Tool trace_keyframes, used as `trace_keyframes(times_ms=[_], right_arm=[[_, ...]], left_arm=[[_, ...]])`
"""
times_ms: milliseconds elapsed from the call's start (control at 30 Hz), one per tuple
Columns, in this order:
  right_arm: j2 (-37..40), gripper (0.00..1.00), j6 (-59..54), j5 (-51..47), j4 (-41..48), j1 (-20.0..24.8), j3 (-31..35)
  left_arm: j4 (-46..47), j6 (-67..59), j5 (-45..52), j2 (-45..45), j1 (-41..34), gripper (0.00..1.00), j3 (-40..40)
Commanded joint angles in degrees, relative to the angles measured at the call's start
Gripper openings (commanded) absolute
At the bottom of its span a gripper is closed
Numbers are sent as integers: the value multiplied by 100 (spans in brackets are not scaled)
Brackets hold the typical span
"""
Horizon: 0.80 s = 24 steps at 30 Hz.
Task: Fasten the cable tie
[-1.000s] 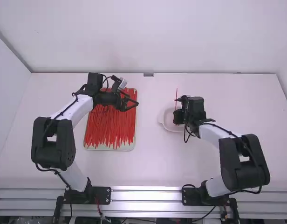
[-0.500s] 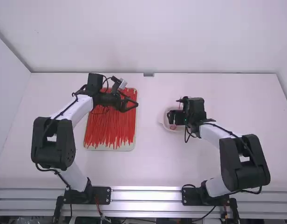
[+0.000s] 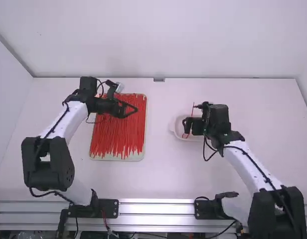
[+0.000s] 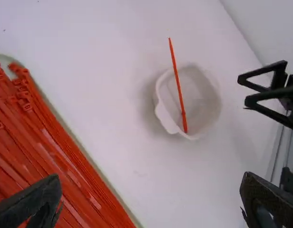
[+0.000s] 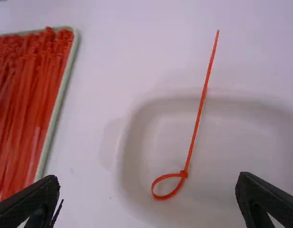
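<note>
High view: my right pincer (image 3: 194,125) hangs released beside the white bowl (image 3: 176,130), the looped cable tie (image 5: 196,123) lying inside, tail toward 12 o'clock. My left pincer (image 3: 127,108), also released, hovers over the tray (image 3: 143,144) at the bowl's 9 o'clock.

Orange cable tie (image 5: 194,133), small loop closed, lies in white bowl (image 5: 137,142), tail overhanging rim

Open table (image 3: 158,149) between tray (image 3: 116,159) and bowl (image 3: 176,130), looped tie (image 5: 194,128) overhanging bowl's rim

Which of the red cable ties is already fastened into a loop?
The tie in the white bowl; the others lie straight on the tray.
</note>
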State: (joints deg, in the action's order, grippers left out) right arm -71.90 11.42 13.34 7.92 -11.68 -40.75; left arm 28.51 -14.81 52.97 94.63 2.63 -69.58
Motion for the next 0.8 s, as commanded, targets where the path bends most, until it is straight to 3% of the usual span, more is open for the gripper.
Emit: trace_keyframes(times_ms=[0, 100, 467, 667, 767], right_arm=[[223, 99, -26, -31, 48, -92, 35], [302, 99, -24, -127, 50, -201, 35], [1015, 87, -738, -841, -664, 513, 749], [1637, 76, -1142, -1334, -792, 1134, 1370], [1983, 70, -1142, -1334, -792, 1168, 1716]], left_arm=[[50, 0, 9, -184, 0, 99, -125], [4, 31, 35, -186, -26, 99, -125], [-663, 697, -632, -853, -263, 87, 542], [-1208, 1243, -1178, -1398, -263, 78, 1088], [-1511, 1481, -1481, -1701, -263, 72, 1391]])
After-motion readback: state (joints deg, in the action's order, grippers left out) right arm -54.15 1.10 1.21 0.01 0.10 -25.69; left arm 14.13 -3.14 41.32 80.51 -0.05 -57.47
